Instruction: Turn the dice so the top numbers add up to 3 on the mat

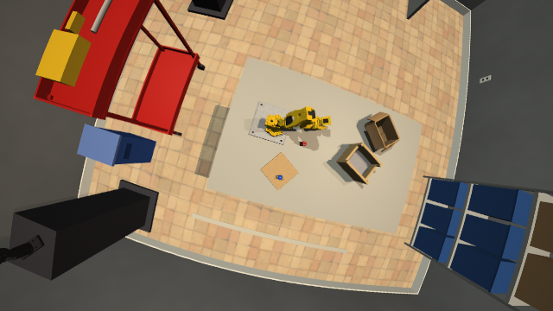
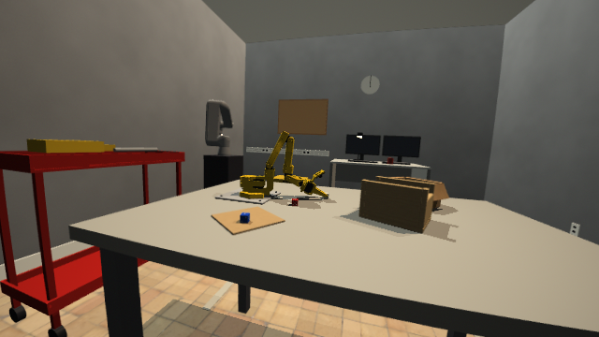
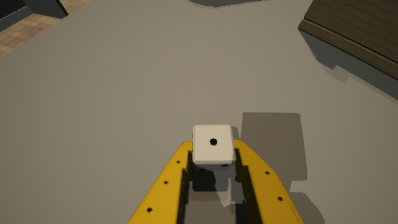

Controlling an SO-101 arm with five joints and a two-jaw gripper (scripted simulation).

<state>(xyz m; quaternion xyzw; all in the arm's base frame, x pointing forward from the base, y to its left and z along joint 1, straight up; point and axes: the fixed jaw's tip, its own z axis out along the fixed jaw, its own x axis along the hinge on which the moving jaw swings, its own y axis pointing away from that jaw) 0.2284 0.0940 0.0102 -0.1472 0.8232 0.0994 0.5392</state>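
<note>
In the wrist view's lower middle, the gripper is clamped on a white die, one black pip facing the camera. Left of centre in the exterior view, a blue die sits on the tan mat; a red die lies off it.

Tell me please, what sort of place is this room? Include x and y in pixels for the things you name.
Probably a robotics lab or workshop: a small yellow arm [image 1: 298, 118] [image 2: 281, 159] is mounted on the table [image 1: 354, 207] [image 2: 328, 253], with a red wheeled cart [image 1: 188, 84] [image 2: 43, 234] nearby and monitors [image 2: 362, 146] on a desk behind.
</note>
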